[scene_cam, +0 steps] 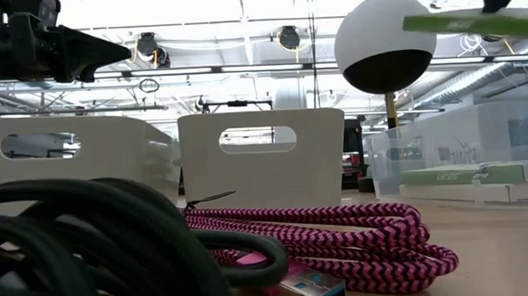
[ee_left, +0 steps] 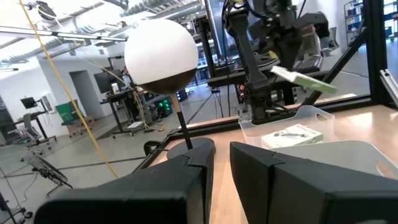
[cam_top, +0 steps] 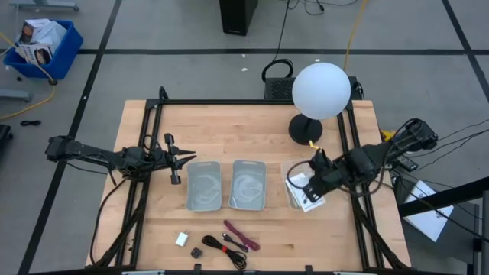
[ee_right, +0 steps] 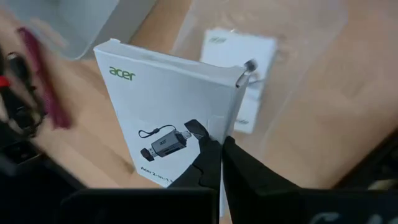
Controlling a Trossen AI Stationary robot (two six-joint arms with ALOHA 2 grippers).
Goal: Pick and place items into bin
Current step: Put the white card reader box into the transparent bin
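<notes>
- So, high view: right gripper [cam_top: 311, 182] hangs over the clear bin [cam_top: 303, 191] at the table's [cam_top: 229, 122] right; left gripper [cam_top: 183, 158] waits by the grey bins.
- Low view: pink cable [scene_cam: 339, 238] looks floppy; grab mid-coil.
- Left wrist: its fingers nearly closed, empty.
- Right wrist: pinched tight on a white box [ee_right: 168, 118], light, stiff, maybe slick.
</notes>
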